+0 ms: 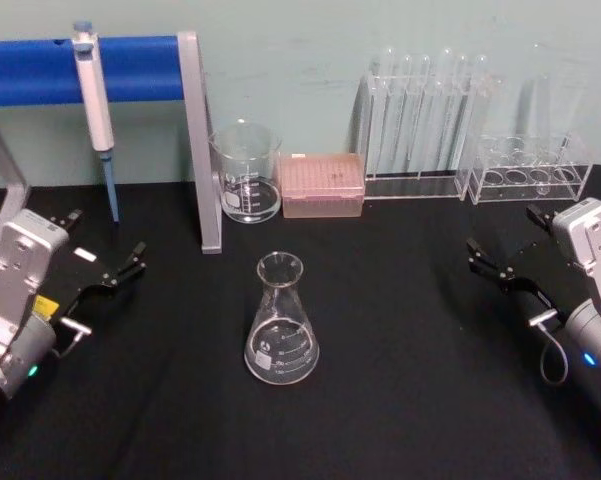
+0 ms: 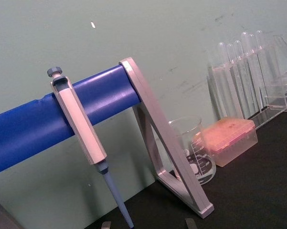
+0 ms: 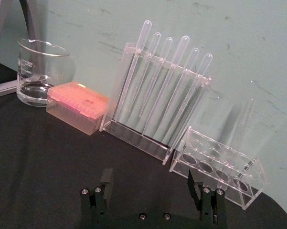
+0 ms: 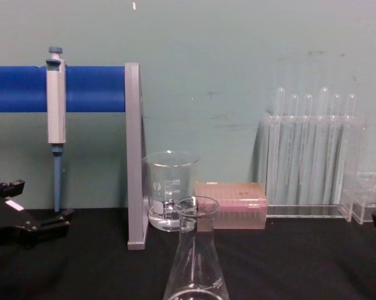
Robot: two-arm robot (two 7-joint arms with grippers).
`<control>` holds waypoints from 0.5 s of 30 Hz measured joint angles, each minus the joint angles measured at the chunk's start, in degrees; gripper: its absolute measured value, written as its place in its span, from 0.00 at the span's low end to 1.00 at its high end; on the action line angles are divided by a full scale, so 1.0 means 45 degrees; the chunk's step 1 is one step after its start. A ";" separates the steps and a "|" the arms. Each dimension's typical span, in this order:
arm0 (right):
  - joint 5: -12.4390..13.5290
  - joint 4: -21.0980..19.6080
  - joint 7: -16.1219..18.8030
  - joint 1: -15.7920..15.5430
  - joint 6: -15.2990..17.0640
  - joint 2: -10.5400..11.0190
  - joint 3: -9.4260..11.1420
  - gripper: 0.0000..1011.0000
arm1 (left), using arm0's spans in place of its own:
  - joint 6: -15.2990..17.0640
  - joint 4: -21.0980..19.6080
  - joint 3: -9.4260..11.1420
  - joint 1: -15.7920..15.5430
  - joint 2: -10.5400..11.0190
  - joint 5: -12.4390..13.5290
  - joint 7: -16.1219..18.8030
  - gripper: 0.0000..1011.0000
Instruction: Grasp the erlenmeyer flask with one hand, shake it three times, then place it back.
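Note:
The erlenmeyer flask (image 1: 280,322) stands upright on the black table near the middle, with a little clear liquid in its base; in the chest view the flask (image 4: 196,265) is low at centre. My left gripper (image 1: 132,264) rests open at the table's left side, well clear of the flask, its two fingertips (image 2: 105,224) far apart in the left wrist view. My right gripper (image 1: 475,256) sits open at the right side, also apart from the flask, and nothing lies between its fingers (image 3: 106,179).
Behind the flask stand a glass beaker (image 1: 247,172) and a pink tip box (image 1: 322,184). A test tube rack (image 1: 420,120) and a low clear rack (image 1: 525,170) are at the back right. A pipette (image 1: 95,100) hangs on the blue bar stand (image 1: 195,140) at the back left.

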 joint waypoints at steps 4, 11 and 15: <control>0.0000 0.0000 -0.0001 0.0000 0.0001 0.0000 0.0000 0.99 | 0.0000 0.0000 0.0000 0.0001 0.0000 0.0000 0.0000 0.99; 0.0000 0.0001 -0.0001 0.0001 0.0002 0.0000 0.0000 0.99 | 0.0000 0.0000 0.0000 0.0000 0.0000 0.0000 0.0000 0.99; 0.0001 0.0000 -0.0001 0.0000 0.0002 0.0000 0.0000 0.99 | 0.0000 0.0000 0.0000 0.0000 0.0000 0.0000 0.0000 0.99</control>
